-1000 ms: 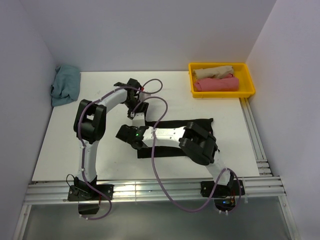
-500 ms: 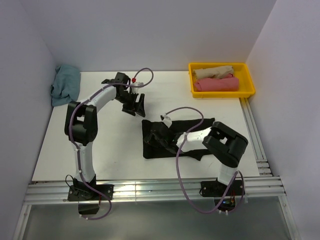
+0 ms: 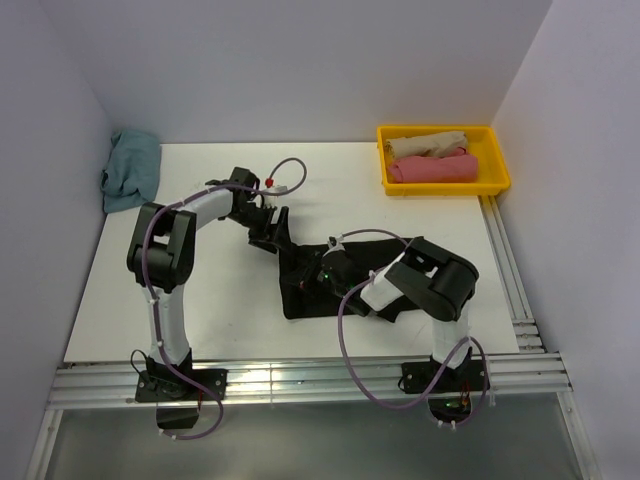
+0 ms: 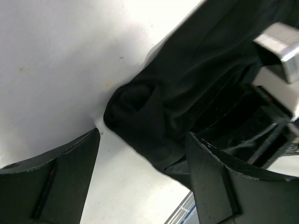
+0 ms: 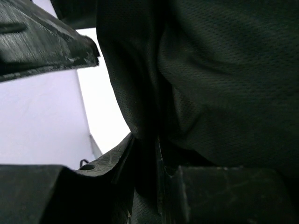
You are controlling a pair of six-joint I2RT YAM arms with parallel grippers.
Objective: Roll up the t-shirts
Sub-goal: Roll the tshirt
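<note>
A black t-shirt [image 3: 390, 255] lies partly folded in the middle of the table. Its left end is bunched into a thick fold [image 4: 140, 112]. My left gripper [image 3: 272, 232] hovers at that end's far corner. It is open [image 4: 142, 154], the bunched cloth lies just ahead of its fingertips, and part of it shows between them. My right gripper [image 3: 318, 272] sits low on the shirt's left part. Its jaws [image 5: 149, 158] are shut on a pinch of the black cloth [image 5: 224, 70].
A yellow tray [image 3: 495, 160] at the back right holds a rolled beige shirt [image 3: 428, 143] and a rolled pink one [image 3: 432, 168]. A dusty-blue shirt [image 3: 132, 170] lies crumpled in the back left corner. Metal rails [image 3: 510, 270] run along the right and front edges.
My left gripper has opened wide and stayed near the shirt's far-left corner. My right arm stayed over the shirt and turned its wrist, jaws closing a little on cloth.
</note>
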